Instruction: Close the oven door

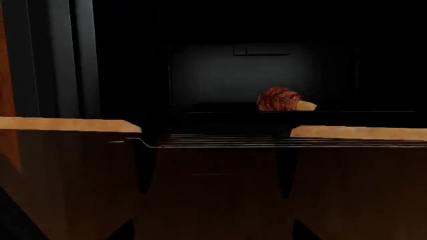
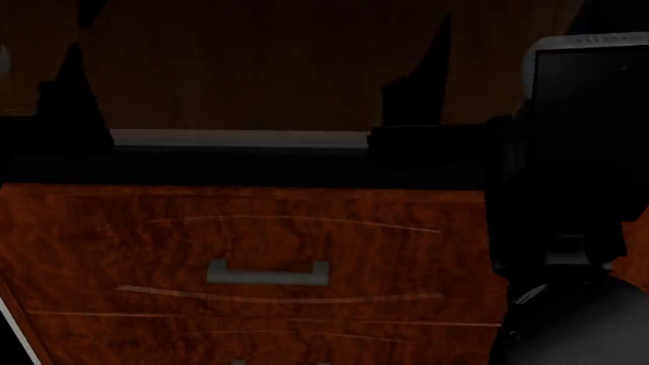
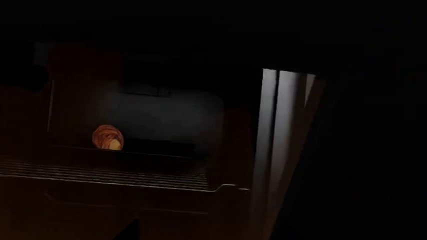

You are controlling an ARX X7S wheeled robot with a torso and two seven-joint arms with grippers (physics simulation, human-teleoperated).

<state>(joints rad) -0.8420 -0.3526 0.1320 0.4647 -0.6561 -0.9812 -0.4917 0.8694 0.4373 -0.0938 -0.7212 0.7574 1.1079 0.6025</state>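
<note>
The oven door (image 2: 254,167) hangs partly open and tilted, its broad face seen in the head view with its silver bar handle (image 2: 239,138) along the front. In the left wrist view the glossy door panel (image 1: 213,190) stands below the dark oven cavity (image 1: 267,75). My left gripper (image 1: 215,232) is open in front of the door's outer face, fingertips (image 1: 127,231) wide apart, holding nothing. Two dark fingers (image 2: 418,76) rise in front of the door in the head view. My right gripper (image 3: 207,233) is open, with only one fingertip (image 3: 130,230) showing, and faces the cavity beside its grey side frame (image 3: 280,130).
A browned pastry (image 1: 279,99) sits on the wire rack (image 1: 267,141) inside the oven. Below the door is a reddish-brown wooden drawer (image 2: 243,304) with a small grey handle (image 2: 267,272). My right arm (image 2: 573,190) fills the head view's right side.
</note>
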